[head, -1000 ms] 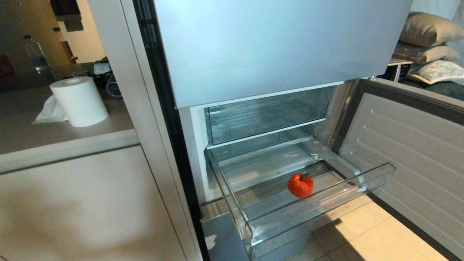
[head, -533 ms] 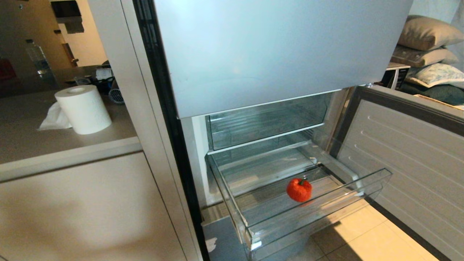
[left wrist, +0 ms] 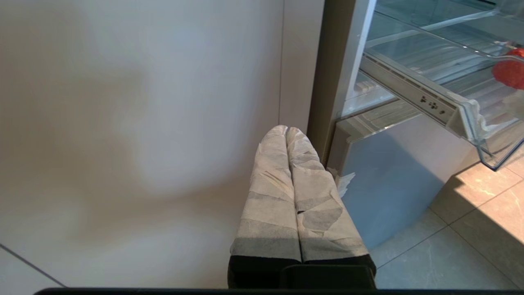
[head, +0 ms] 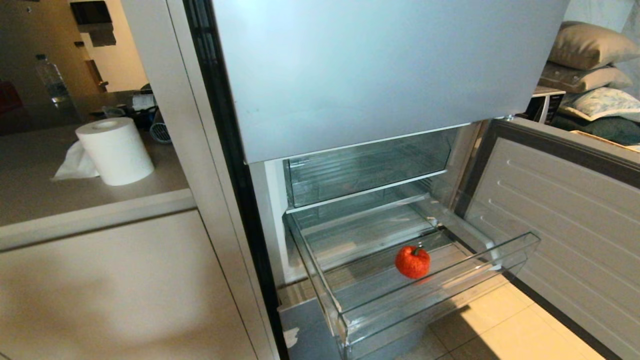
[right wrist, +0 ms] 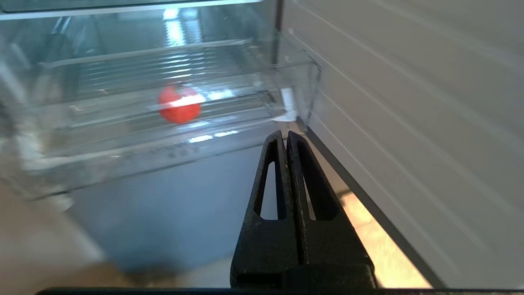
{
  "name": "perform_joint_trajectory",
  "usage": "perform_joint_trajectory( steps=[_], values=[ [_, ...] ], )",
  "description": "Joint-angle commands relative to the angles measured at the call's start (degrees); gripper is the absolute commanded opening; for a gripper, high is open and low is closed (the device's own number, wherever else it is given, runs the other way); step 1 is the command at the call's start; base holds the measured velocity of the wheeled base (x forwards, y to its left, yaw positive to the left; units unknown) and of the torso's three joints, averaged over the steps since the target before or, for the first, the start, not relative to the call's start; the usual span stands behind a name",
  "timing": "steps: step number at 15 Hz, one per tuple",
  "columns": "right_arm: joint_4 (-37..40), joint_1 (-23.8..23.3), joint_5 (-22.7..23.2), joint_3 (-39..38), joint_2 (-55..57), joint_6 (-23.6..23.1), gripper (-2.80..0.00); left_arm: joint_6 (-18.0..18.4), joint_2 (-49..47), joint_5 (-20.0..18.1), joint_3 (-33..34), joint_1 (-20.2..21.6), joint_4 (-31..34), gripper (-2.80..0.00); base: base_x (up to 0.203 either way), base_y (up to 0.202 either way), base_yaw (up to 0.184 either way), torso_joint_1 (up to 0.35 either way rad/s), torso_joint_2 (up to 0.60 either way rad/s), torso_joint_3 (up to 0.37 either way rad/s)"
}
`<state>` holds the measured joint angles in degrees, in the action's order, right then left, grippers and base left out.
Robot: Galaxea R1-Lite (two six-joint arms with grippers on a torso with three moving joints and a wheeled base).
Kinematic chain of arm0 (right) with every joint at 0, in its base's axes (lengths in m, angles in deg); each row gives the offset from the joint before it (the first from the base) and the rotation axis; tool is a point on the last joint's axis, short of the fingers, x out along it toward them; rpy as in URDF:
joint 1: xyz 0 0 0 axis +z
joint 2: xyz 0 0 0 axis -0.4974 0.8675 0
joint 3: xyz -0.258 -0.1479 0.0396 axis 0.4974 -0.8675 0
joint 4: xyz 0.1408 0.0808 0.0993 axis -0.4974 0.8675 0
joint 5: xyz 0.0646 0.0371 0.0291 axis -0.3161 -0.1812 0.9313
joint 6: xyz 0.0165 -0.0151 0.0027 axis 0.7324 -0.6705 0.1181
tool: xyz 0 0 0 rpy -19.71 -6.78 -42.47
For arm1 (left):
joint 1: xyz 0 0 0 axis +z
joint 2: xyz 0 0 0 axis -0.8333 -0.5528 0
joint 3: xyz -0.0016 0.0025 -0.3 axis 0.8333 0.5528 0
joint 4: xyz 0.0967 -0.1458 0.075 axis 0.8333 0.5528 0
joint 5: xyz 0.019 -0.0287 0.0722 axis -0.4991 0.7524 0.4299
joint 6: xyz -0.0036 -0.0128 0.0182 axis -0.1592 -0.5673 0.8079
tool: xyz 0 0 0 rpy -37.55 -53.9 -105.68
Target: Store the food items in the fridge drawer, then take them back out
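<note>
Dim overall, warm on the cabinet (head: 125, 285), with soft broad shadows there. Hard sun patch on the floor (head: 505, 325). Glare streaks on the drawer (right wrist: 192, 135). Heavily motion-blurred in the right wrist view.

We list the fridge drawer (head: 435, 287) as clear, glossy plastic with a ribbed floor. The red fruit (head: 412, 261) inside it looks matt and finely textured. The upper fridge door (head: 380, 70) is smooth, brushed silver-grey. The paper towel roll (head: 116, 150) is soft white paper. The left gripper (left wrist: 286, 131) fingers are wrapped in creased matt tape; the right gripper (right wrist: 284, 135) is matt black plastic.
</note>
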<state>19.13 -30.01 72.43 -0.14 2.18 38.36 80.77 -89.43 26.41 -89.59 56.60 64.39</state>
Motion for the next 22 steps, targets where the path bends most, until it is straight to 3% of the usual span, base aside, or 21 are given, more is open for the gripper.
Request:
perform_joint_trajectory(
  steps=[1, 5, 6, 10, 14, 22],
  values=[
    [1.6, 0.1, 1.6, 10.4, 22.2, 0.0, -2.8, 0.0, -0.1, 0.0, 0.1, 0.0, 0.0, -2.8, 0.0, 0.0, 0.0, 0.0, 0.0, 0.0],
    [4.0, 2.8, 5.6, 26.9, 52.4, 0.1, -2.8, 0.0, -0.1, 0.0, 0.1, 0.0, 0.0, -2.8, 0.0, 0.0, 0.0, 0.0, 0.0, 0.0],
    [4.4, 4.1, 6.5, 30.4, 58.3, 0.2, 0.0, 0.0, -0.1, 0.0, 0.1, 0.0, 0.0, -2.8, 0.0, 0.0, 0.0, 0.0, 0.0, 0.0],
    [5.2, 9.0, 8.4, 41.3, 76.7, 1.7, 0.0, 0.0, -0.1, 0.0, 0.1, 0.0, 0.0, -2.8, 0.0, 0.0, 0.0, 0.0, 0.0, 0.0],
    [5.2, 13.8, 8.7, 48.5, 88.2, 3.6, 0.0, 0.0, -0.1, 0.0, 0.1, 0.0, 0.0, -2.8, 0.0, 0.0, 0.0, 0.0, 0.0, 0.0],
    [5.2, 17.5, 4.5, 59.8, 105.5, 3.6, 0.0, 0.0, -0.1, 0.0, 0.1, 0.0, 0.0, -2.8, 0.0, 0.0, 0.0, 0.0, 0.0, 0.0]
  ],
)
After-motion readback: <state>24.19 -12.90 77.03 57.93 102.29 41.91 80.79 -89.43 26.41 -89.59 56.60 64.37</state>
